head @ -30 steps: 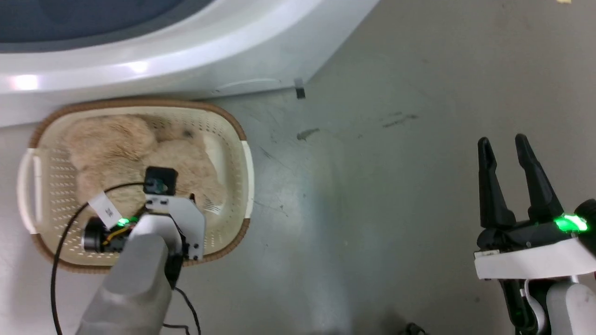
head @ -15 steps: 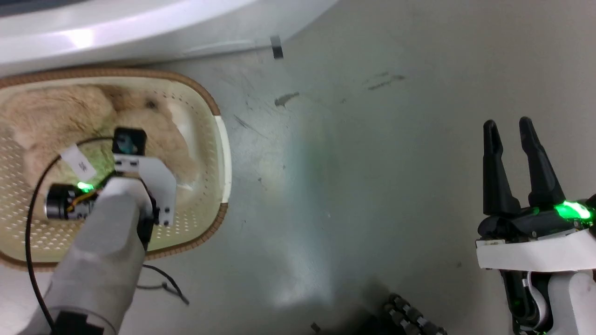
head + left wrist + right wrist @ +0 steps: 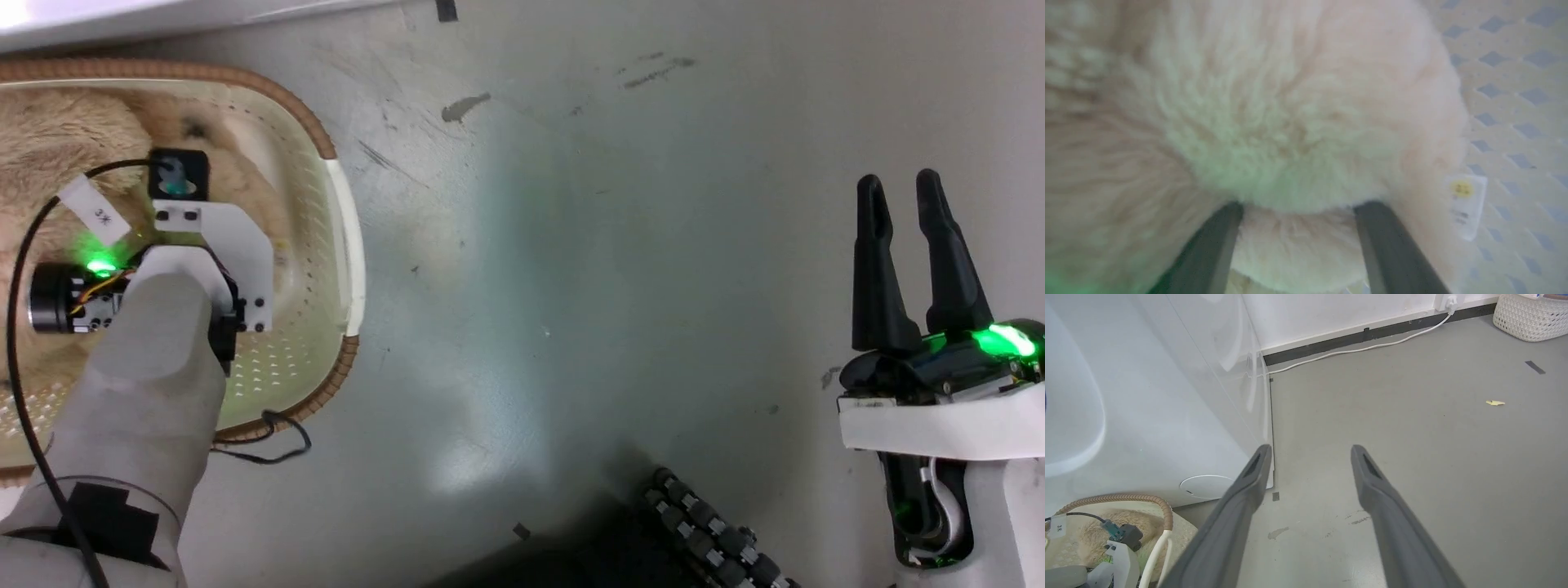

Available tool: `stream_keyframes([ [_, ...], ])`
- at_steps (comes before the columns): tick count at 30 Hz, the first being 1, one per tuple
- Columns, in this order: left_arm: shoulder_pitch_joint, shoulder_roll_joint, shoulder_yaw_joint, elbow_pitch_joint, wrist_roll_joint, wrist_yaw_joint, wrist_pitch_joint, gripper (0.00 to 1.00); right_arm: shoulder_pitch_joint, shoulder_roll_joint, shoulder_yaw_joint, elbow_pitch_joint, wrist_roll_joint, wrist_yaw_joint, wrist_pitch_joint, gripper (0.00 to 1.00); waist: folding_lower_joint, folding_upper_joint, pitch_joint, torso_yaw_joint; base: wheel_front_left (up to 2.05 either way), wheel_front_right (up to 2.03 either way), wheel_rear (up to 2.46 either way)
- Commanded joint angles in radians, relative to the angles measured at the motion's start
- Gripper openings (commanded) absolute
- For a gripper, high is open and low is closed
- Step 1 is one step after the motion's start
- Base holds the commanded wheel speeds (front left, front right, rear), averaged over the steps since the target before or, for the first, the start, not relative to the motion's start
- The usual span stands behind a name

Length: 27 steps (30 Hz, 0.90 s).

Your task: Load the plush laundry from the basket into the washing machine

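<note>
Grey floor, basket, washing machine

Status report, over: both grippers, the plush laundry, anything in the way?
Left gripper open, fingers sunk into the plush laundry, astride one lump. Right gripper open over floor. Plush lies in the basket. Black cable loops beside its rim.

Laundry corner, bare utility type. White washing machine left of the right gripper, laundry basket at its foot. Ahead of it: grey floor with tape mark, white wall, black skirting, power cable to socket. Far right: knitted basket.
</note>
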Motion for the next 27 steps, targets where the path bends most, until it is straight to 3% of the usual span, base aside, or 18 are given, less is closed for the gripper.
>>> stream_keyframes([
  [1, 0.012, 0.012, 0.001, 0.023, -0.012, -0.01, 0.007, 0.0, -0.017, -0.003, -0.002, -0.001, 0.007, 0.001, -0.009, 1.0, 0.0001, -0.0001, 0.0, -0.003, 0.0, 0.0, 0.0],
  [12, 0.083, -0.013, 0.007, -0.005, -0.046, -0.038, -0.111, 0.0, 0.003, -0.01, -0.038, -0.002, -0.016, 0.001, -0.009, 1.0, 0.0001, -0.0001, -0.115, 0.041, 0.0, 0.0, 0.0],
  [27, 0.283, -0.13, -0.012, -0.065, -0.081, -0.124, -0.405, 0.0, 0.134, -0.044, -0.114, -0.007, -0.091, 0.001, -0.009, 1.0, 0.0001, -0.0001, -0.461, 0.187, 0.0, 0.0, 0.0],
])
